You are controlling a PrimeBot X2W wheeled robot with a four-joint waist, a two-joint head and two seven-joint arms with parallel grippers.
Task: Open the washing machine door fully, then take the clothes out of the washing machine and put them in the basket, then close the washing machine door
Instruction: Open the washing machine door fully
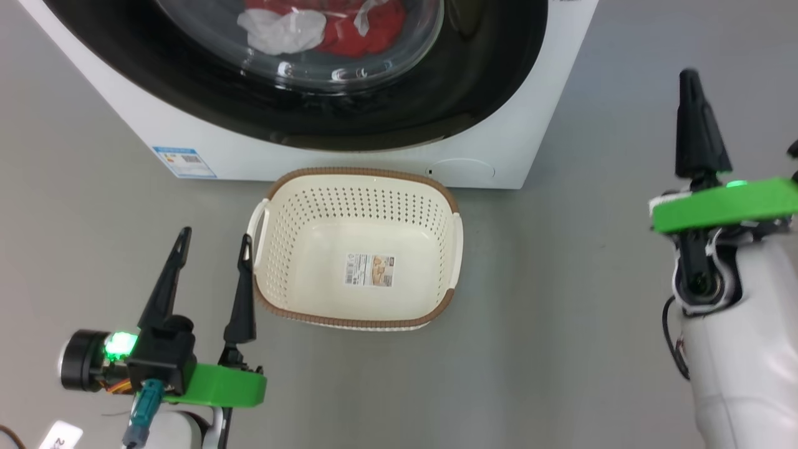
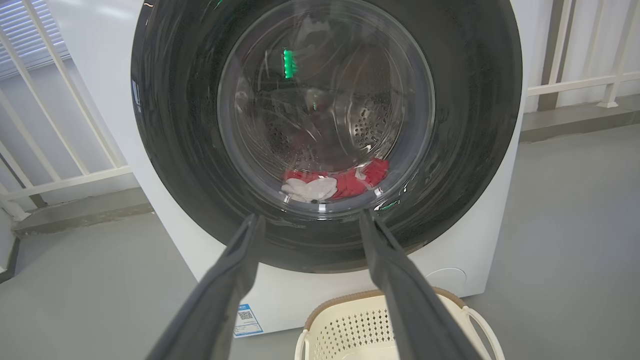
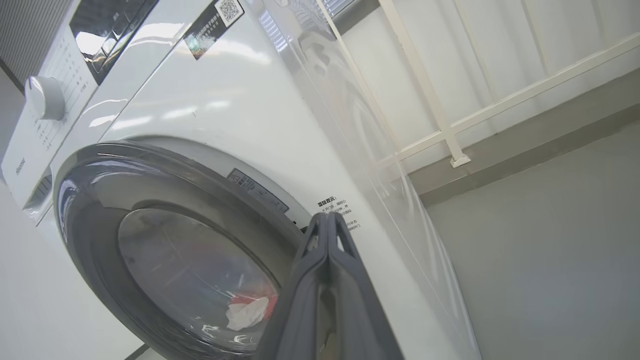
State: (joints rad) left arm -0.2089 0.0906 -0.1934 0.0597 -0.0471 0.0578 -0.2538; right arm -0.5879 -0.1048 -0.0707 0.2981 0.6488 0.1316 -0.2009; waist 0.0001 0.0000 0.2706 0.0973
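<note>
The white washing machine [image 1: 374, 159] stands ahead, and its black-rimmed round door [image 2: 325, 125] sits flat against the front. Red and white clothes [image 2: 332, 182] lie at the drum's bottom behind the glass, also visible as clothes [image 1: 324, 28] in the head view. The cream basket [image 1: 358, 249] with a brown rim rests on the floor before the machine and holds nothing. My left gripper [image 1: 215, 240] is open beside the basket's left handle. My right gripper [image 1: 689, 78] is shut on nothing, raised right of the machine; its tips [image 3: 327, 217] point near the door's right edge [image 3: 240, 195].
Grey floor [image 1: 561, 312] surrounds the basket. A white railing [image 3: 450, 125] runs along the wall behind and beside the machine. The machine's control panel with a round dial [image 3: 45, 97] is at the top. A blue label [image 1: 184, 161] sits on the lower left corner.
</note>
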